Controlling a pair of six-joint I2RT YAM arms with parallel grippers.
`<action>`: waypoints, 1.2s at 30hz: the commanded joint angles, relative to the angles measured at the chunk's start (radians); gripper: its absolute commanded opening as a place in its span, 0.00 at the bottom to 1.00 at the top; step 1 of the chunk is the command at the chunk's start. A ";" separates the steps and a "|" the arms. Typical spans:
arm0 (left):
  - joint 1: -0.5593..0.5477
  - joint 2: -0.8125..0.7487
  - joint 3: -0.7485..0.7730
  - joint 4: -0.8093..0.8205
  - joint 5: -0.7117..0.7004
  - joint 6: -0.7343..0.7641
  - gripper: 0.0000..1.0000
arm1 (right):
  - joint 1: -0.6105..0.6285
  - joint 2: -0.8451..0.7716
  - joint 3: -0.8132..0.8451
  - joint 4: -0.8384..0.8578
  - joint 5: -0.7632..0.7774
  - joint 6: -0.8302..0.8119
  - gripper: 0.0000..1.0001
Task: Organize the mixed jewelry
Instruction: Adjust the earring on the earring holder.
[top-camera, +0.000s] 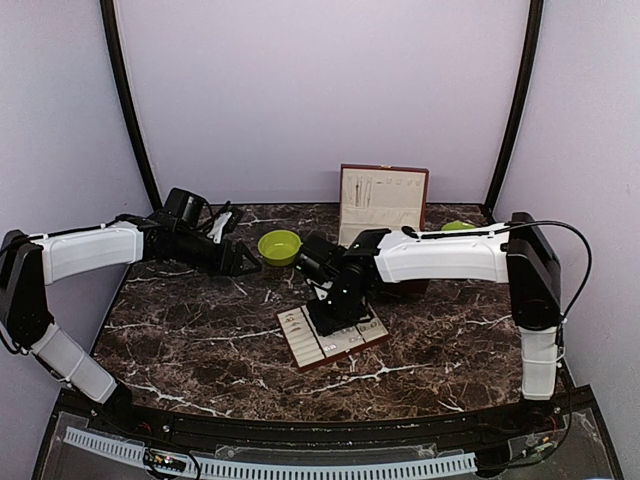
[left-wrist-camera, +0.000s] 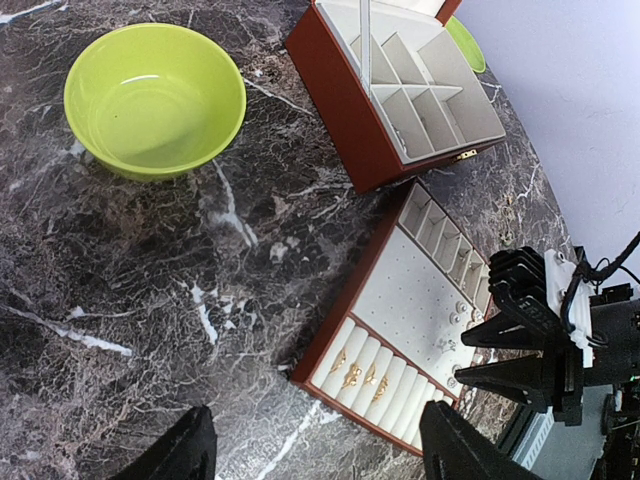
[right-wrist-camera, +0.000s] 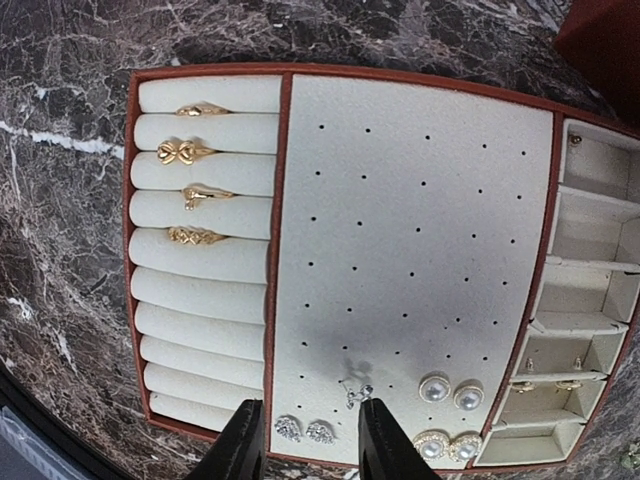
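The jewelry tray (right-wrist-camera: 410, 200) is red-brown with a cream lining. Gold rings (right-wrist-camera: 185, 152) sit in its ring rolls. Pearl studs (right-wrist-camera: 450, 392) and a pair of sparkly silver studs (right-wrist-camera: 305, 430) sit on its dotted pad. A tiny loose silvery earring (right-wrist-camera: 355, 392) lies on the pad, right by the tip of one finger (right-wrist-camera: 385, 445). My right gripper (right-wrist-camera: 312, 445) hovers low over the tray's near edge with its jaws apart, holding nothing. It also shows over the tray (top-camera: 300, 340) from above (top-camera: 335, 305). My left gripper (left-wrist-camera: 320, 455) hangs wide open over bare marble, left of the tray (left-wrist-camera: 420, 290).
The open red-brown box (top-camera: 385, 200) stands at the back with its lid up. Left of it is the lime-green bowl (top-camera: 279, 246), and a green plate (top-camera: 458, 226) is behind the right arm. Small gold studs (right-wrist-camera: 545, 380) lie in a tray side compartment.
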 joint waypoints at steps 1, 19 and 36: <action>-0.003 -0.034 -0.016 0.007 0.017 -0.005 0.72 | 0.008 0.017 0.006 0.000 -0.013 0.001 0.33; -0.004 -0.035 -0.015 0.007 0.019 -0.005 0.73 | 0.008 0.042 0.000 0.018 -0.040 -0.007 0.33; -0.004 -0.038 -0.015 0.007 0.020 -0.005 0.73 | 0.008 0.056 -0.029 0.048 -0.041 -0.004 0.32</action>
